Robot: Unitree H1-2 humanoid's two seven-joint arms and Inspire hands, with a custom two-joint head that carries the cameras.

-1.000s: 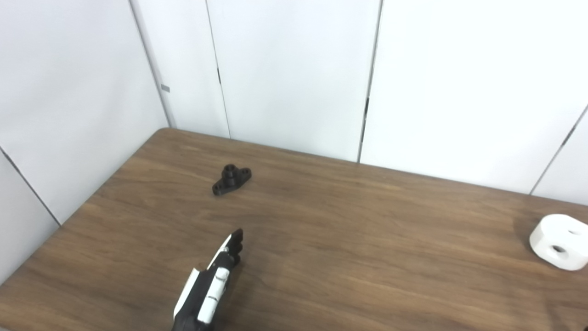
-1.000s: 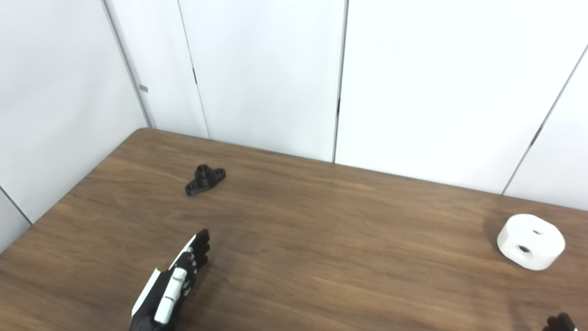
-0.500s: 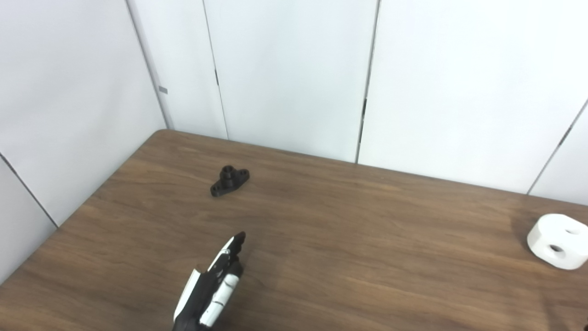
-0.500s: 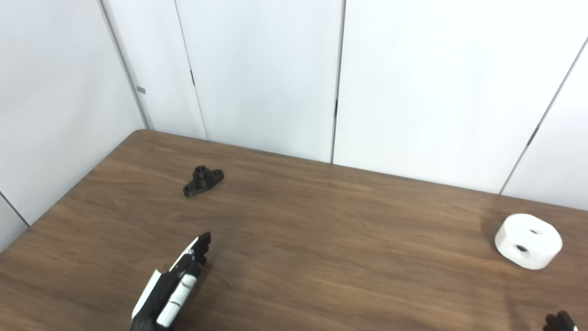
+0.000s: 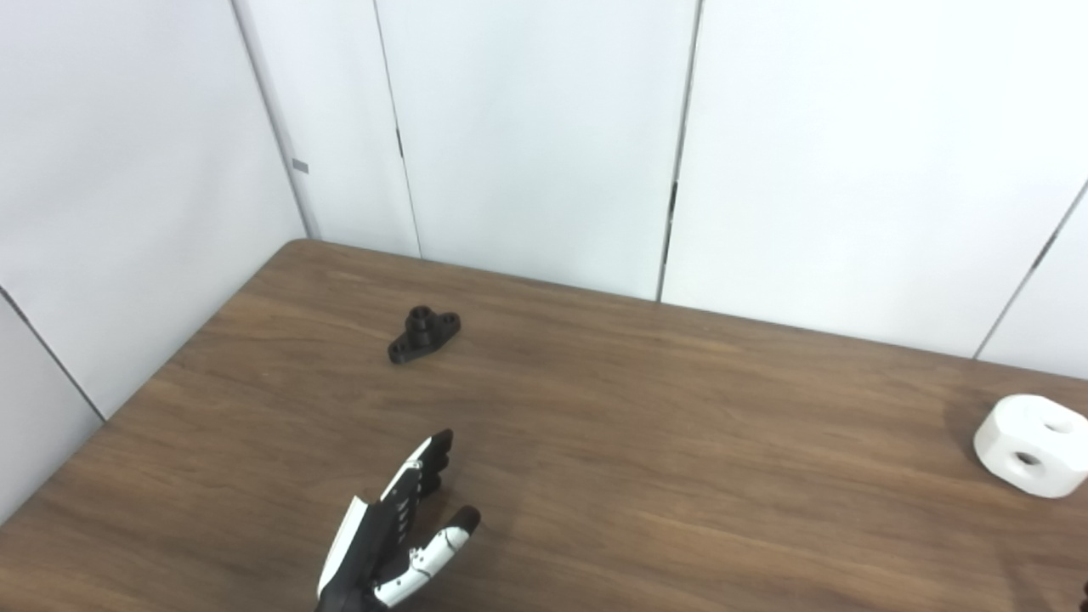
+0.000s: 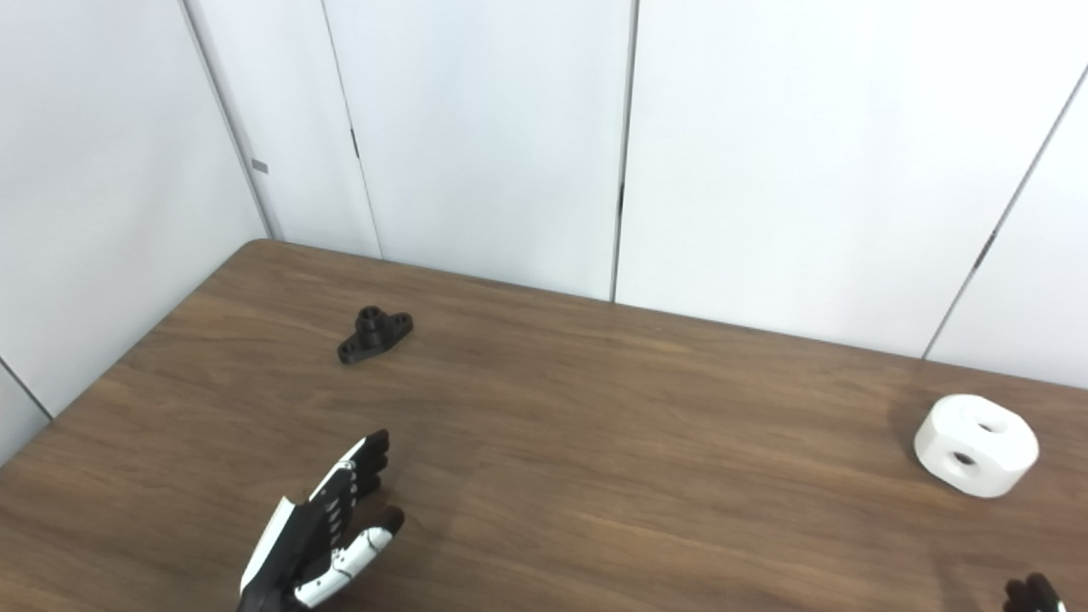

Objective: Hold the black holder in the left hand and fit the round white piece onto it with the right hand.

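Wooden table, right hand mostly cropped

The black-and-white left hand hovers low over the dark wooden table, fingers spread, empty; the small black flanged holder lies beyond it; the round white piece sits far right.

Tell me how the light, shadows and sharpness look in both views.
Both views: soft, even light, no glare. Left eye view: the white piece casts a faint shadow leftward; the holder is small and slightly soft. Right eye view: the right hand is cropped at the bottom edge.
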